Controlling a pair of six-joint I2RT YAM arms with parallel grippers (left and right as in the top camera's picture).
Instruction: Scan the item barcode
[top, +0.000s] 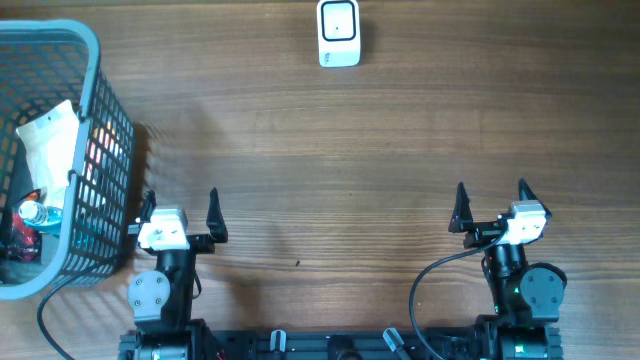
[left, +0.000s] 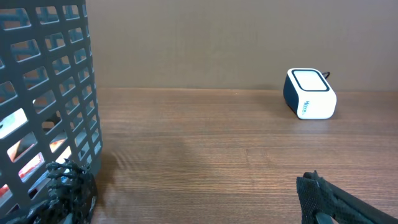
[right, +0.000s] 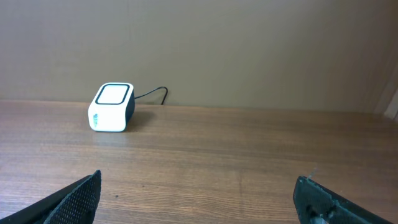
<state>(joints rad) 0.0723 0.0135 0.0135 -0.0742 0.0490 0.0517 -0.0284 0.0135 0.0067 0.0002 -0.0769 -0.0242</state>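
Note:
A white barcode scanner (top: 339, 33) with a dark side stands at the far edge of the table, also seen as a scanner (left: 309, 94) in the left wrist view and a scanner (right: 112, 107) with its cable in the right wrist view. Items lie in a grey-blue basket (top: 88, 60) at the left: a white packet (top: 45, 150) and a small bottle (top: 32, 213). No barcode shows. My left gripper (top: 180, 205) stands open beside the basket, holding nothing. My right gripper (top: 492, 203) stands open at the near right, also holding nothing.
The basket wall (left: 43, 93) fills the left of the left wrist view, close to my left fingertip (left: 71, 186). Bare wooden tabletop (top: 340, 180) lies between the grippers and the scanner. Black cables run along the near edge by the arm bases.

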